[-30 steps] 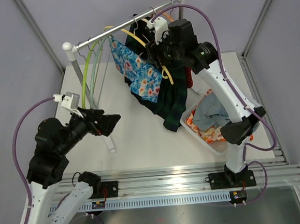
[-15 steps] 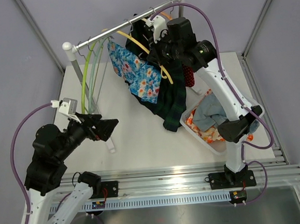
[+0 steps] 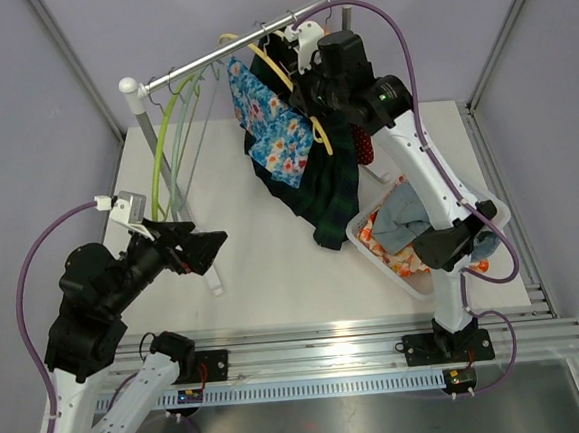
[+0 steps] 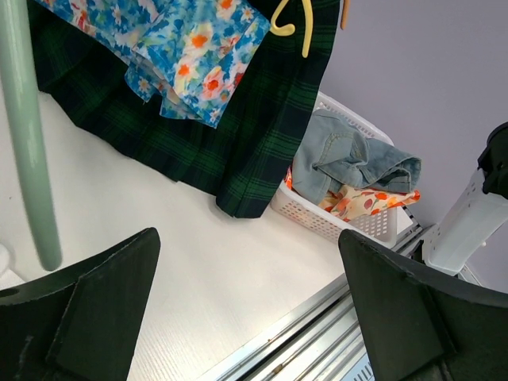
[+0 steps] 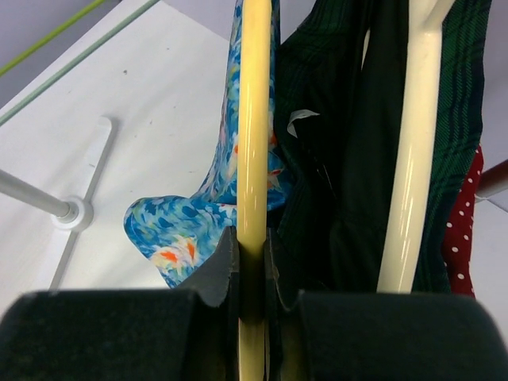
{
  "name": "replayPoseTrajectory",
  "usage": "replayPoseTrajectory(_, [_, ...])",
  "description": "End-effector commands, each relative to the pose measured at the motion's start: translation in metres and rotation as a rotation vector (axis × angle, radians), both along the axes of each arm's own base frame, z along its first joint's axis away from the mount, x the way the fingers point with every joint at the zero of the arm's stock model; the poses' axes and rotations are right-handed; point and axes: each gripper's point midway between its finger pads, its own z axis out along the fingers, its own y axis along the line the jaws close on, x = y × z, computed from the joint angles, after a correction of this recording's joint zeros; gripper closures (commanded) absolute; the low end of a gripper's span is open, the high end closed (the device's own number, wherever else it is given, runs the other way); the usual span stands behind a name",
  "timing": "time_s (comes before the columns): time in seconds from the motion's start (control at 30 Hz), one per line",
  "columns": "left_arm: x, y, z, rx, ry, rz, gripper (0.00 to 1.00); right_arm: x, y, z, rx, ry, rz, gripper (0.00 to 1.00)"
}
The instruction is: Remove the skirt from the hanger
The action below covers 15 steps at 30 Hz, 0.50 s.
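A blue floral skirt [image 3: 276,129] hangs on a yellow hanger [image 3: 314,124] from the rack's rail [image 3: 207,64]. My right gripper [image 3: 304,83] is up by the rail, shut on that hanger. In the right wrist view the yellow hanger [image 5: 254,119] runs straight between the pinched fingers of the right gripper [image 5: 252,254], with the floral skirt [image 5: 186,230] draped to its left. My left gripper [image 3: 200,250] hovers open and empty at the left, apart from the rack. The left wrist view shows the skirt [image 4: 190,55] far ahead of the left gripper [image 4: 250,317].
A dark green plaid garment [image 3: 329,188] hangs behind the skirt on a cream hanger [image 5: 417,143], next to red dotted cloth [image 5: 464,230]. Green hangers [image 3: 163,136] hang at the rail's left end. A white basket [image 3: 423,284] of clothes sits right of the rack.
My right gripper has shut on the yellow hanger and moved it and the skirt slightly. The left arm drew back slightly toward the near edge.
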Motion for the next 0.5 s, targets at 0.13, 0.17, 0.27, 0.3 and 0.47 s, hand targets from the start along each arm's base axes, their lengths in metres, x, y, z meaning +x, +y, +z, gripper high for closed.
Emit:
replayPoseTrajectory(0.13, [-0.009, 0.001, 0.021, -0.032, -0.056, -0.009, 0.01, 0.022, -0.012, 0.032, 0.015, -0.135, -0.115, 1.00])
replayPoseTrajectory(0.17, [-0.008, 0.002, 0.021, -0.030, -0.056, -0.005, 0.01, 0.019, -0.013, 0.033, 0.015, -0.137, -0.110, 1.00])
replayPoseTrajectory(0.27, [-0.006, 0.004, 0.020, -0.023, -0.057, 0.009, 0.01, 0.003, -0.012, 0.052, 0.067, -0.180, -0.061, 1.00])
replayPoseTrajectory(0.3, [-0.005, 0.004, 0.019, -0.018, -0.059, 0.010, 0.01, -0.002, -0.012, 0.062, 0.085, -0.200, -0.046, 1.00])
replayPoseTrajectory(0.47, [-0.002, 0.004, 0.019, -0.010, -0.058, 0.015, 0.01, -0.027, -0.024, 0.114, 0.156, -0.301, -0.020, 1.00])
